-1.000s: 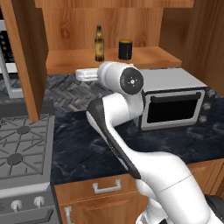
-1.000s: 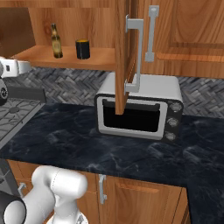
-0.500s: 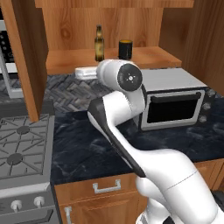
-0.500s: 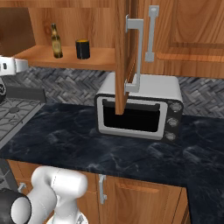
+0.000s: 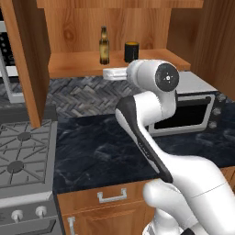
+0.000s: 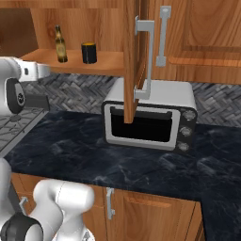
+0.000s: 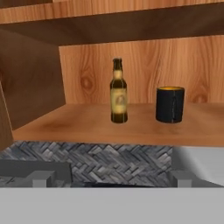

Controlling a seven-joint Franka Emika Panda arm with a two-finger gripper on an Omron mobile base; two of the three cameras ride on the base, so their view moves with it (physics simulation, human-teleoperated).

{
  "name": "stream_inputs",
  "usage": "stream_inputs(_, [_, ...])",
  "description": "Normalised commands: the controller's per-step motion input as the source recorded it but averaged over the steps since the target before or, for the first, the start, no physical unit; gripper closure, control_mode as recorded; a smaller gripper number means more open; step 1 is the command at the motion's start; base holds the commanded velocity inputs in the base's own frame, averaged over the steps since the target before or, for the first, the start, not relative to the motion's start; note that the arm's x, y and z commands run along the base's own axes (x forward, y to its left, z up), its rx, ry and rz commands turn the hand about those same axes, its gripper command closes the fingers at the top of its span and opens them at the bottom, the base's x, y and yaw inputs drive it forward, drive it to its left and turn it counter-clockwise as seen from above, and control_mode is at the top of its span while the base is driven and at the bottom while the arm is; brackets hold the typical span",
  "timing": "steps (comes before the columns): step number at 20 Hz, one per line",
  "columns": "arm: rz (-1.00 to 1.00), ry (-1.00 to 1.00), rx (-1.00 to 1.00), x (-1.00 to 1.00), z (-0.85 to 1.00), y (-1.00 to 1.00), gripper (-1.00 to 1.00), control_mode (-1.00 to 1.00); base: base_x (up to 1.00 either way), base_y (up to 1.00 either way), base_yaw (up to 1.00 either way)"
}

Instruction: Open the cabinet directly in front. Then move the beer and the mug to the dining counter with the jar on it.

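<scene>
The cabinet [image 5: 27, 59] stands open, both doors swung out; the right door [image 6: 132, 61] shows edge-on with its silver bar handle. On its lower shelf the brown beer [image 5: 104, 45] [image 6: 59, 44] [image 7: 118, 92] stands upright, left of the black mug [image 5: 131, 51] [image 6: 88, 52] [image 7: 170, 104]. My gripper [image 5: 109, 73] [image 7: 111, 181] hangs in front of the shelf edge, just below the beer, short of both. Its fingertips [image 7: 41, 178] stand wide apart, open and holding nothing. The dining counter and the jar are out of view.
A silver toaster oven [image 5: 193, 105] [image 6: 150, 117] sits on the black marble worktop [image 5: 101, 151] under the shelf's right part. A gas stove [image 5: 23, 156] lies at the left. The open right door hangs over the oven's front.
The hand and upper arm have shifted right and slightly up, closer to the shelf below the beer. Beer, mug and doors have not moved.
</scene>
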Motion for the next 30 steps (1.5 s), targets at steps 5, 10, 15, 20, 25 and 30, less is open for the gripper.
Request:
stream_inputs(5, [0.03,0.00,0.00,0.12,0.15,-0.10,-1.00,-1.00,0.00,0.00,0.00])
stream_inputs(10, [0.06,-0.01,0.00,0.00,0.00,-0.04,-1.00,-1.00,0.00,0.00,0.00])
stream_inputs(15, [0.00,0.05,0.00,0.10,0.06,0.00,-1.00,-1.00,0.00,0.00,0.00])
stream_inputs(20, [0.00,0.18,-0.05,0.15,0.21,0.00,-1.00,-1.00,0.00,0.00,0.00])
stream_inputs(25, [0.00,0.16,0.00,0.07,0.18,0.00,-1.00,-1.00,0.00,0.00,0.00])
stream_inputs(30, [0.00,-0.03,0.00,0.00,0.00,0.00,-1.00,-1.00,0.00,0.00,0.00])
